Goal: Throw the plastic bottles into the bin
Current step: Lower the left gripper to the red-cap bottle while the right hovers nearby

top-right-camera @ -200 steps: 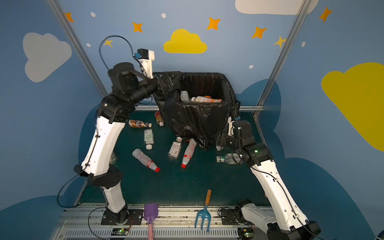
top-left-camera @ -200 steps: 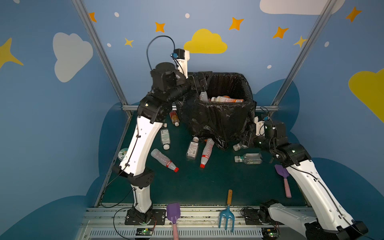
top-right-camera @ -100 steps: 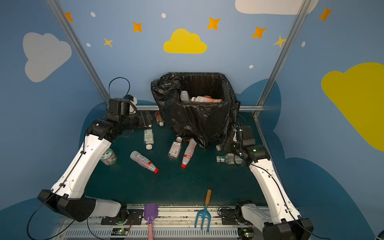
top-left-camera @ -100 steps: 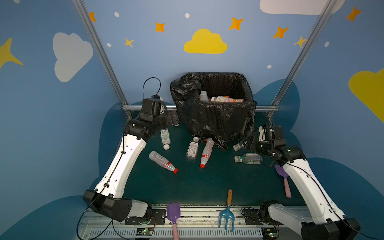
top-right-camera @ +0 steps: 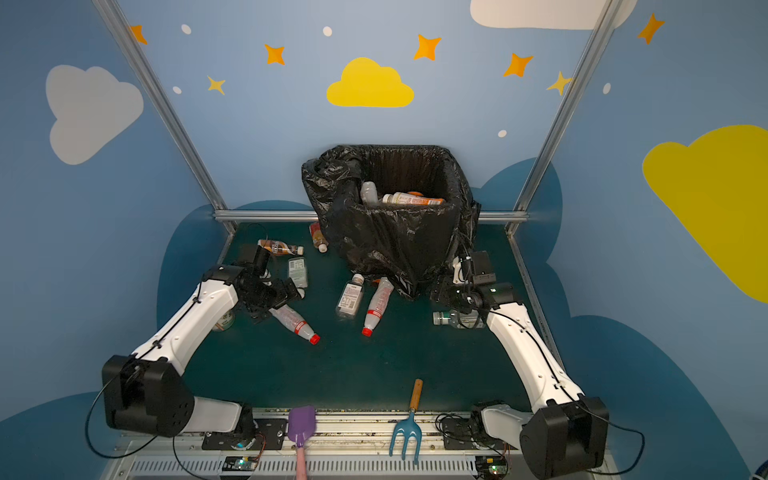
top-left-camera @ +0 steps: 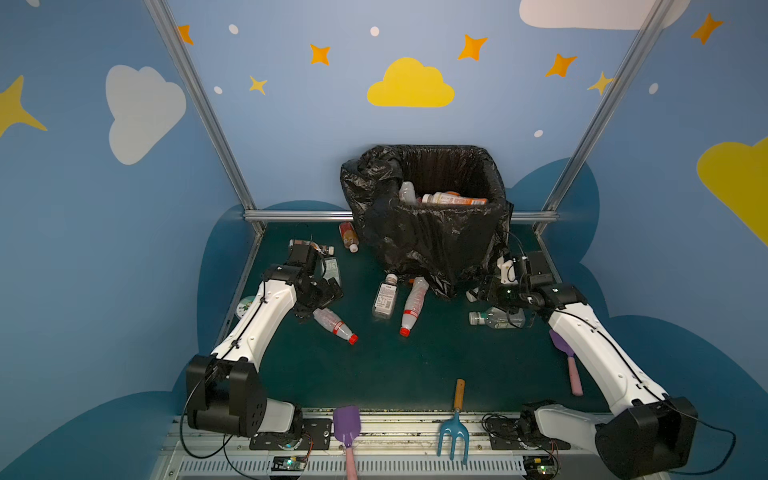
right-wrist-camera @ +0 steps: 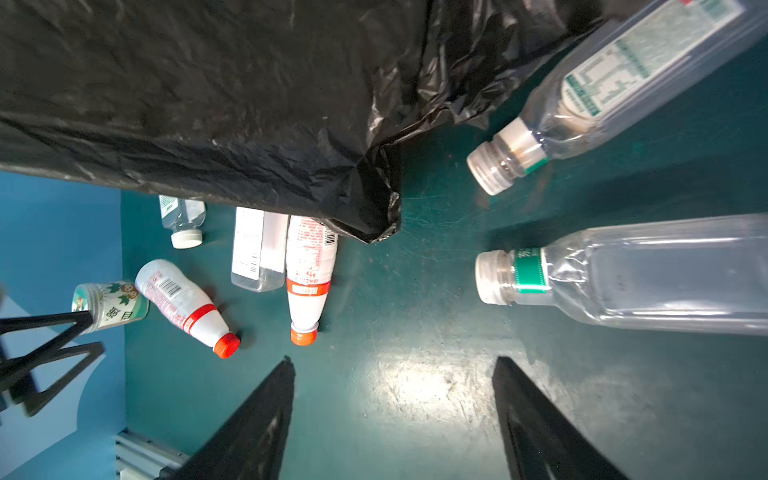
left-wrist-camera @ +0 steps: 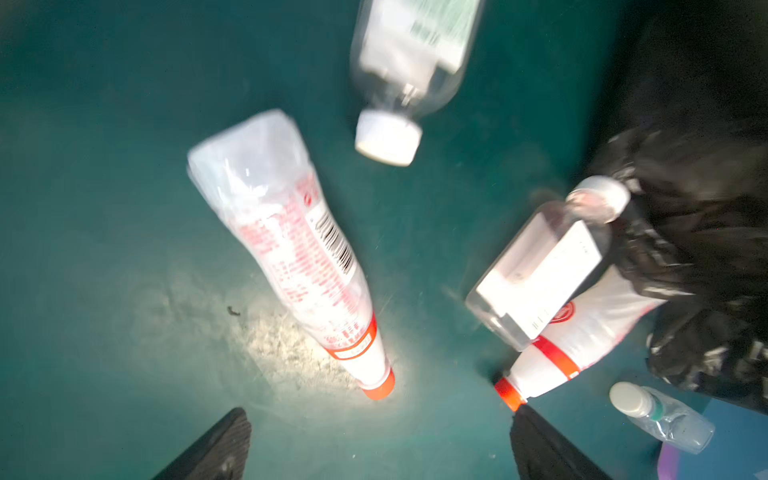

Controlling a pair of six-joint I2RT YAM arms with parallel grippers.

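Observation:
The bin (top-left-camera: 424,237), lined with a black bag, stands at the back and holds some plastic bottles (top-left-camera: 453,200). Several more lie on the green floor. My left gripper (top-left-camera: 330,293) hangs open and empty just above a red-capped bottle (left-wrist-camera: 291,257), whose cap lies between the fingertips (left-wrist-camera: 243,419) but ahead of them. A white-labelled clear bottle (top-left-camera: 385,296) and a second red-capped one (top-left-camera: 413,305) lie by the bin's foot. My right gripper (right-wrist-camera: 392,361) is open over bare floor, beside two clear bottles (right-wrist-camera: 648,270) (right-wrist-camera: 615,79).
A brown bottle (top-left-camera: 348,236) and a clear one (top-left-camera: 332,268) lie at the back left. A green-lidded jar (top-left-camera: 245,306) sits by the left edge. Purple shovels (top-left-camera: 347,428) (top-left-camera: 567,365) and a blue rake (top-left-camera: 455,432) lie near the front rail.
My left arm has swung down from the bin's rim to the floor, and its open gripper now hangs over the red-capped bottle. The right gripper has shifted only slightly, next to the clear bottles.

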